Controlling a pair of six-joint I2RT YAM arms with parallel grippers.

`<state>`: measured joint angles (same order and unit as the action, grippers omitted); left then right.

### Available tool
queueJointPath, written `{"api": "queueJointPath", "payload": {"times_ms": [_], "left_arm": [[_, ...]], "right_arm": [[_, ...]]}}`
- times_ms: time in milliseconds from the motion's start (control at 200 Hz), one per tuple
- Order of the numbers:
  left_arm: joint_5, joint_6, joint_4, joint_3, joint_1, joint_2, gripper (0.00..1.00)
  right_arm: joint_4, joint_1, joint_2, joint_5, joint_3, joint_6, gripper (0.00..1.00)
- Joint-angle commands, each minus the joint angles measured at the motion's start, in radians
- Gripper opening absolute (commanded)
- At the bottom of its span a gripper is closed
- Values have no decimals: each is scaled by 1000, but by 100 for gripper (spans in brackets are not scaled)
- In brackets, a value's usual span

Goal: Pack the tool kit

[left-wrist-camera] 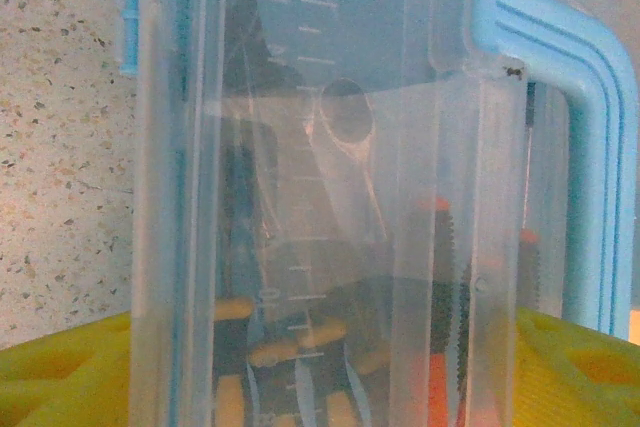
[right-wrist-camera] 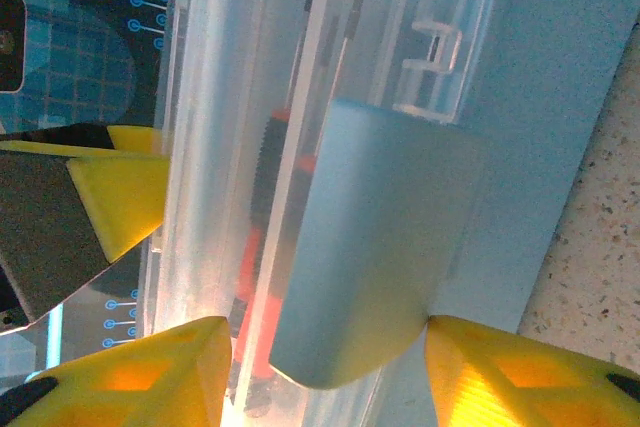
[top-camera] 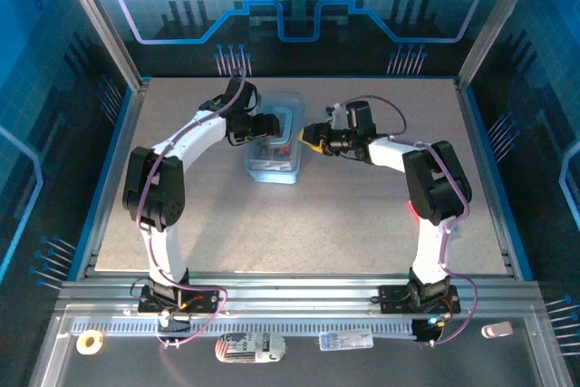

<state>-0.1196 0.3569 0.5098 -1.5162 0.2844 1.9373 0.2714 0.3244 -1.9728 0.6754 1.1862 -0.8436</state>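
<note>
**benchrat:** Where are we with the tool kit (top-camera: 274, 159)? From above we've got it lying flat mid-tabletop (top-camera: 362, 224), an arm on each side.

**yamfan:** Pretty far along, we'd say. Through the clear lid (left-wrist-camera: 420, 197) in the left wrist view we can make out the ratchet wrench (left-wrist-camera: 345, 142) and the orange-handled screwdrivers (left-wrist-camera: 440, 367) inside, and the lid looks to be down over them. So as we read it, the packing's done bar the fastening.

**benchrat:** Why's the left end effector (top-camera: 270, 128) over the top then?

**yamfan:** We reckon it's there to pin the box so it doesn't skate when the other side gets pushed. Its yellow fingers (left-wrist-camera: 60, 377) sit wide, one by the box's long edge and one by the blue handle (left-wrist-camera: 600, 147). Whether they're squeezing the box or just resting around it, we can't tell.

**benchrat:** And the right one?

**yamfan:** The right end effector (top-camera: 311, 140) is at the box's right side, jaws astride the blue clasp (right-wrist-camera: 370, 267). One finger (right-wrist-camera: 520, 377) looks to touch it and the other shows a sliver of daylight, so we'd call it released, not clamped yet. The next move needs a square push on that clasp. Come in crooked and we'd shove the whole box sideways instead.
</note>
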Motion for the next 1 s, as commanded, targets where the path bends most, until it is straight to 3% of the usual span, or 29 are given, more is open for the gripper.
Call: {"api": "queueJointPath", "payload": {"times_ms": [0, 635, 996], "left_arm": [[-24, 10, 115, 90, 7, 168, 58], [-26, 7, 121, 83, 12, 170, 59], [-26, 6, 120, 83, 14, 176, 58]], "right_arm": [[-16, 4, 36, -14, 24, 23, 55], [13, 4, 23, 8, 65, 8, 54], [128, -18, -65, 11, 46, -107, 48]]}}
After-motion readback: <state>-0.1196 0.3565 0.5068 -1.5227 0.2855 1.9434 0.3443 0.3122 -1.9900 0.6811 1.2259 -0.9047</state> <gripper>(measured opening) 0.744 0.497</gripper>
